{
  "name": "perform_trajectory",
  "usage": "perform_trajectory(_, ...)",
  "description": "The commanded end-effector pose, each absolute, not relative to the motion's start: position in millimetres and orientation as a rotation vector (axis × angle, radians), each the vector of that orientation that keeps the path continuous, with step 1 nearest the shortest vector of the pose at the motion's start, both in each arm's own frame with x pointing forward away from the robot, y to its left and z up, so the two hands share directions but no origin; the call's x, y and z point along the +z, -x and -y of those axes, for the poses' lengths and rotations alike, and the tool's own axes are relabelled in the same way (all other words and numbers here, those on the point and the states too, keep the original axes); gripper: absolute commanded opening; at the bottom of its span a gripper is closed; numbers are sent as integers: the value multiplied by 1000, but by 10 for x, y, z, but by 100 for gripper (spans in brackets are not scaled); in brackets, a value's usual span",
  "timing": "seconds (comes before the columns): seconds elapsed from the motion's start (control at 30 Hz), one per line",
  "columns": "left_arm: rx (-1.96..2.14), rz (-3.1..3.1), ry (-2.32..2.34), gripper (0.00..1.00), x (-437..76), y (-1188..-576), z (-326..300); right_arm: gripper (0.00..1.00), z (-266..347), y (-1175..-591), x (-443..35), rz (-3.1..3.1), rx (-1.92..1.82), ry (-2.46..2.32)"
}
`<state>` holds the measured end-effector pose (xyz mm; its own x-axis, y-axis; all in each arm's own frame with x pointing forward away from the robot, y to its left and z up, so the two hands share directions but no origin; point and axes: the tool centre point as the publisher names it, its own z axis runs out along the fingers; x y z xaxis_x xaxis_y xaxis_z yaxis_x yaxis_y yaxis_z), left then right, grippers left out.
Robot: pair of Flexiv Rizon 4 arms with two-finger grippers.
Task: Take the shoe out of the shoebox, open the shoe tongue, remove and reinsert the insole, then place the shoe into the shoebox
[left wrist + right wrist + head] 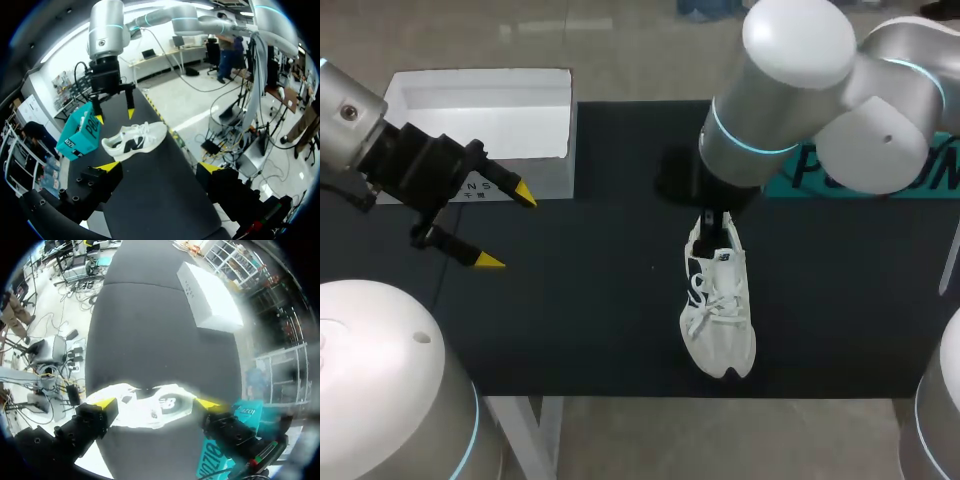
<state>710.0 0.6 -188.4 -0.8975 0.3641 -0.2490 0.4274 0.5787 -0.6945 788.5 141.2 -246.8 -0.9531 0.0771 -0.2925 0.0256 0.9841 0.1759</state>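
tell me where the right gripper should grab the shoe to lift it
Probably the heel collar, pinched across its narrow sides from straight above. The shoe stands upright on its sole, opening up, and the open right gripper hangs over that heel end.

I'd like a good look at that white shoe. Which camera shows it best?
The left wrist view: the whole shoe lies side-on, unobstructed. The head view shows it from above, its heel under the right arm. The right wrist view shows it washed out.
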Motion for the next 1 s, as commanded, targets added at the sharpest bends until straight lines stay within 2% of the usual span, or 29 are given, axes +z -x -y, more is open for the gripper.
perform_trajectory(0.03, -1225, -2725, -685, 100, -1877, -7102, -8, 100, -1302, -7849, -2466, -2714, 249, 60)
perform_trajectory(0.53, -1225, -2725, -685, 100, -1877, -7102, -8, 100, -1314, -7860, -2471, -2710, 267, 69)
perform_trajectory(0.57, -1225, -2725, -685, 100, -1877, -7102, -8, 49, -1323, -7880, -2484, -2720, 281, 96)
perform_trajectory(0.6, -1225, -2725, -685, 100, -1877, -7102, -8, 28, -1327, -7901, -2500, -2729, 285, 113)
perform_trajectory(0.67, -1225, -2725, -685, 100, -1877, -7102, -8, 4, -1321, -7954, -2515, -2733, 291, 138)
perform_trajectory(0.7, -1225, -2725, -685, 100, -1877, -7102, -8, 7, -1324, -7984, -2534, -2746, 277, 154)
perform_trajectory(0.73, -1225, -2725, -685, 100, -1877, -7102, -8, 22, -1316, -8013, -2536, -2741, 282, 146)
perform_trajectory(0.77, -1225, -2725, -685, 100, -1877, -7102, -8, 30, -1309, -8046, -2538, -2736, 268, 175)
perform_trajectory(0.8, -1225, -2725, -685, 100, -1877, -7102, -8, 33, -1300, -8079, -2546, -2740, 252, 176)
perform_trajectory(0.87, -1225, -2725, -685, 100, -1877, -7102, -8, 51, -1261, -8161, -2569, -2732, 234, 180)
perform_trajectory(0.9, -1225, -2725, -685, 100, -1877, -7102, -8, 61, -1238, -8205, -2582, -2731, 226, 179)
perform_trajectory(0.93, -1225, -2725, -685, 100, -1877, -7102, -8, 83, -1217, -8248, -2594, -2730, 229, 176)
perform_trajectory(0.97, -1225, -2725, -685, 100, -1877, -7102, -8, 93, -1196, -8291, -2614, -2730, 224, 175)
perform_trajectory(1.0, -1225, -2725, -685, 100, -1877, -7102, -8, 96, -1178, -8328, -2636, -2732, 218, 175)
